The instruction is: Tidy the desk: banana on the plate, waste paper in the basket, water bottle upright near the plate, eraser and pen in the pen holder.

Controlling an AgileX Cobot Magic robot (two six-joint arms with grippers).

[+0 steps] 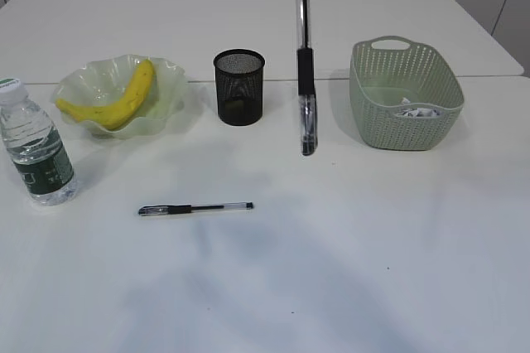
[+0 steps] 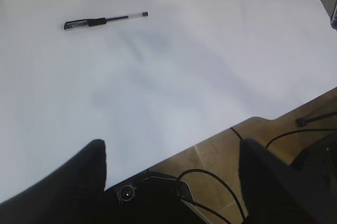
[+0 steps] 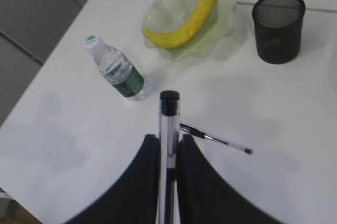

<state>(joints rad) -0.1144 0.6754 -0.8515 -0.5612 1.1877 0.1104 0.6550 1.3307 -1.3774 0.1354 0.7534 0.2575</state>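
clamping a pen [image 3: 169, 129], the right claw [image 3: 168, 153] shows clearly only from its wrist; left claw [image 2: 171, 153] gapes over the white surface [image 2: 174, 82] edge, cables below.

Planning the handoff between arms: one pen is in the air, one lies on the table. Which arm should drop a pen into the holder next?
Right. Its gripper is already shut on a pen hanging just right of the holder. The left gripper is open and empty, apart from the table pen.
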